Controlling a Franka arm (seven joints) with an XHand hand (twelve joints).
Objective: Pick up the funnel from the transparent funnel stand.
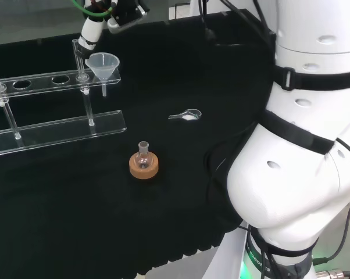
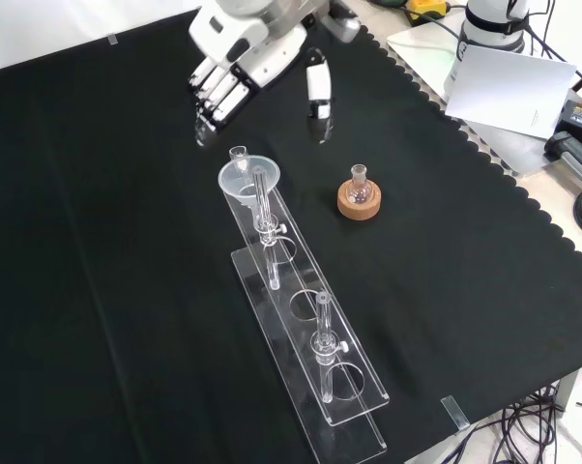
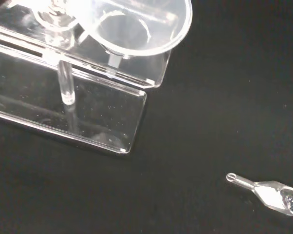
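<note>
Front view first: the black and white robot hand hangs above the far end of the clear acrylic funnel stand, its fingers fairly straight and bunched side by side, the thumb held apart, gripping nothing. One translucent plastic funnel sits in the end hole of the stand's upper shelf, just below the hand. I count two upright posts on the stand, though the clear plastic makes this hard to judge. To the right, well apart, one small round glass flask rests on one cork ring. Bare black cloth lies open left of the stand. In the head view one small clear scoop lies alone beyond the flask.
</note>
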